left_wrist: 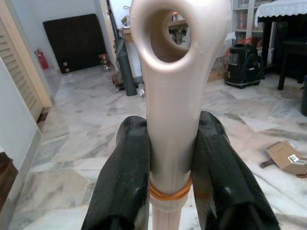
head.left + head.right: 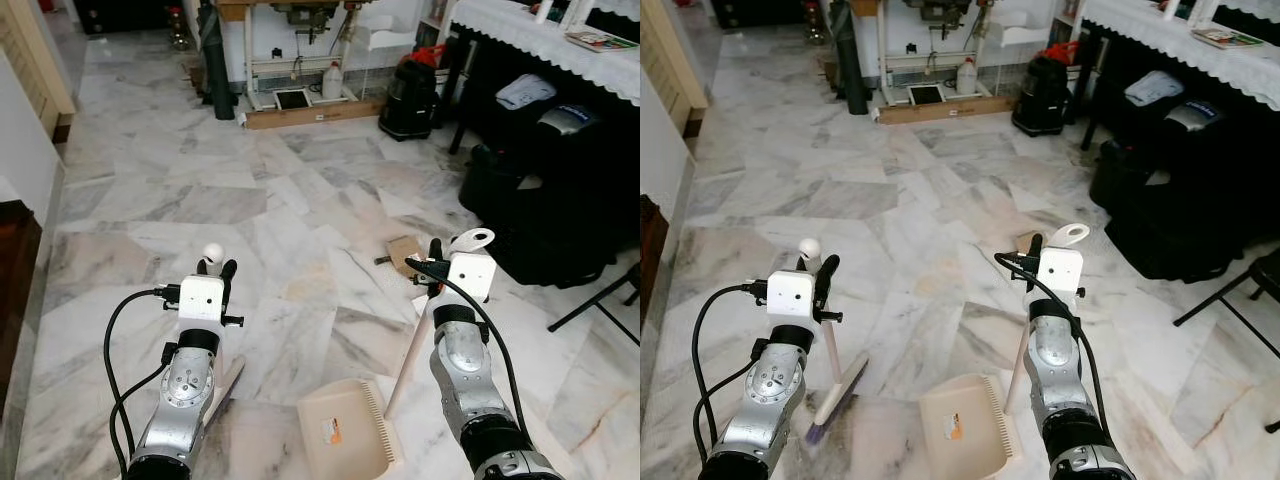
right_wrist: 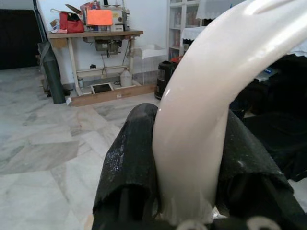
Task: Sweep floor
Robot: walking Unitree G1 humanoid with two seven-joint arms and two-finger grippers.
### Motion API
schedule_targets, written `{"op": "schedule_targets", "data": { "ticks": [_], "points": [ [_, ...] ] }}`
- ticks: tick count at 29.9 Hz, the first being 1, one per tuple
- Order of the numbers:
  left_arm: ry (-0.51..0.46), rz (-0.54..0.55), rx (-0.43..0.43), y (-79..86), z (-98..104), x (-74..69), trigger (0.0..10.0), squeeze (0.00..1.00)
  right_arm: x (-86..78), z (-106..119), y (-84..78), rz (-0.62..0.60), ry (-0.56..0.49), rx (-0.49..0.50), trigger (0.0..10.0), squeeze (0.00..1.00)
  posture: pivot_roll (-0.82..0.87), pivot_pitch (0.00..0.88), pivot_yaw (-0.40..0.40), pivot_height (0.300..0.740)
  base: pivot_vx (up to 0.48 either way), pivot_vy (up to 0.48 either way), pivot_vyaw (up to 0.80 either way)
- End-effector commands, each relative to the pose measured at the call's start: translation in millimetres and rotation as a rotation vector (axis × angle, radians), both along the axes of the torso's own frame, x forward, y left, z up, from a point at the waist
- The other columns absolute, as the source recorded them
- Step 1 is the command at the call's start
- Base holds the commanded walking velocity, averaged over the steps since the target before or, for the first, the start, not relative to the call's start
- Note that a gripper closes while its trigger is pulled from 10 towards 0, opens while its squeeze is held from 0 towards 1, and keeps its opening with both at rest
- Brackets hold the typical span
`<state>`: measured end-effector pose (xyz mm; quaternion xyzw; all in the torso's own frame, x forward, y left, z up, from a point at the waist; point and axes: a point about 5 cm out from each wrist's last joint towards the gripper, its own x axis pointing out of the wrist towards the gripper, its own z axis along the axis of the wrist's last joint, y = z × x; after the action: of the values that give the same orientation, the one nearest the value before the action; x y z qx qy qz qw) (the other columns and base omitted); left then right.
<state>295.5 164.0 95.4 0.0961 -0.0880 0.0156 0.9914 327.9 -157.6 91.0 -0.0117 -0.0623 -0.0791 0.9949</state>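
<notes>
Dustpan (image 2: 965, 428) sits empty on the floor, right fingers (image 3: 129, 163) clamping its handle, left fingers (image 1: 122, 182) clamping the broom (image 2: 830, 385).

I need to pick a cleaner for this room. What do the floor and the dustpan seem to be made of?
Floor: looks like polished marble, with grey and tan veining and a soft sheen. Dustpan: probably matte beige plastic, moulded with comb teeth along one edge.

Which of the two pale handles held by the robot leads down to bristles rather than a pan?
The broom handle in the left claw; the right claw grips the dustpan handle.
</notes>
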Motion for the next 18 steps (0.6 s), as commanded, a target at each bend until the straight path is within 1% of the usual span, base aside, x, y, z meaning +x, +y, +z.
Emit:
{"op": "schedule_targets", "data": {
  "ticks": [1, 10, 15, 18],
  "points": [
    [-0.036, -0.009, 0.019, -1.6, 8.6, 2.7, 10.0, 0.00, 4.0, 14.4, 0.6, 0.000, -0.065, 0.015, 10.0, 0.00, 0.10, 0.000, -0.039, 0.740, 0.000, 0.000, 0.00],
    [-0.035, -0.003, 0.019, -0.9, 8.7, 2.0, 10.0, 0.00, 4.7, 16.7, 0.2, 0.000, -0.074, 0.026, 10.0, 0.00, 0.10, 0.000, -0.039, 0.740, 0.255, 0.000, 0.00],
    [-0.035, -0.002, 0.016, -1.3, 8.7, 2.0, 10.0, 0.00, 5.1, 15.6, -1.2, -0.005, -0.063, 0.031, 10.0, 0.00, 0.10, 0.000, -0.041, 0.740, 0.269, 0.000, 0.00],
    [-0.034, -0.002, 0.015, -1.6, 8.3, 2.1, 10.0, 0.00, 5.1, 15.3, -2.1, -0.010, -0.060, 0.032, 10.0, 0.00, 0.10, 0.000, -0.041, 0.740, 0.270, 0.000, -0.80]
  ]
}}
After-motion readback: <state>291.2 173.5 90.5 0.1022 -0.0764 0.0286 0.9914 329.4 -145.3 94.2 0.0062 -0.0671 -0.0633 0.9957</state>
